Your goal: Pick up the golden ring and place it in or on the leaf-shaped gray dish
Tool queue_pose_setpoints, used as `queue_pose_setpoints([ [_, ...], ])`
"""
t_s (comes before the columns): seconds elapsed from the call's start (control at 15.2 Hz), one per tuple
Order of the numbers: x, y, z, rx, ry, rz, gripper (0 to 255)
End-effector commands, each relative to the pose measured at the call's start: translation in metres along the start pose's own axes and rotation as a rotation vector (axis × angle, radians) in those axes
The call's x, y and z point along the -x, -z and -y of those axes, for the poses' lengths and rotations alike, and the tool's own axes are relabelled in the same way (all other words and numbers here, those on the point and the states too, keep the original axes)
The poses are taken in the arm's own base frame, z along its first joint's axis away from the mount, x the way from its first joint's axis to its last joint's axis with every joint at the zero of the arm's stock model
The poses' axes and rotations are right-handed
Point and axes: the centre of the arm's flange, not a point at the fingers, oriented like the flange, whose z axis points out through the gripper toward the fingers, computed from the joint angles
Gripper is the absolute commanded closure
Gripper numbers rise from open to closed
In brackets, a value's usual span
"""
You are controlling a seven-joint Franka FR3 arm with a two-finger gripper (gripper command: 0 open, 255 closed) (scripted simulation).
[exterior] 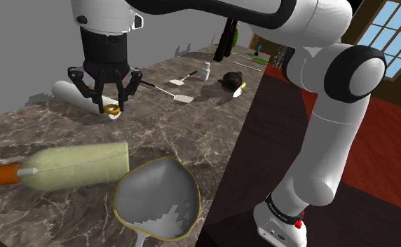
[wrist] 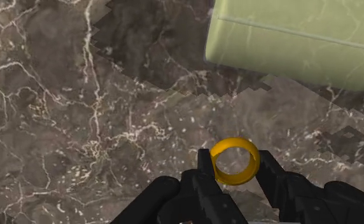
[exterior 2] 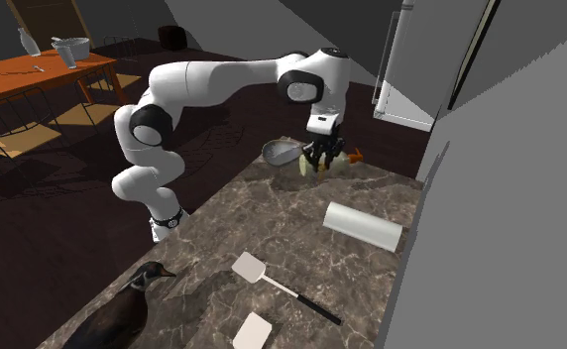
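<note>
Dark veined marble counter (exterior: 45, 130), seen from the shoulder view. Nearest the camera: leaf-shaped grey dish (exterior: 150, 189) with a yellowish rim, lying by the counter's front edge with nothing in it. Just behind it, a pale green cylinder (exterior: 76, 166) on its side, an orange tip (exterior: 3, 172) at one end. Further back, the black gripper (exterior: 111, 107) points down, fingers closed on the golden ring (exterior: 111, 109). The wrist view confirms it: the ring (wrist: 238, 179) is clasped flat between the two fingertips, with the green cylinder close by. Whether the ring clears the marble, cannot tell. It sits apart from the dish, on the cylinder's far side. Behind the gripper, a white roll (exterior: 69, 91). Further on, two pale spatulas (exterior: 180, 95), a small white bottle (exterior: 206, 70) and a black bird-like figure (exterior: 230, 81). Farthest, a dark bottle (exterior: 223, 38).
</note>
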Motion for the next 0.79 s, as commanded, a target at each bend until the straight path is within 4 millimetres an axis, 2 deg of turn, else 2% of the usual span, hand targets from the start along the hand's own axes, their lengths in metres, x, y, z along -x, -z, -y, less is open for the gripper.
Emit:
queue_pose_setpoints([
  [0.0,0.013,0.005,-0.003,0.000,0.000,0.000,255],
  [0.73,0.156,0.007,-0.028,0.000,0.000,0.000,255],
])
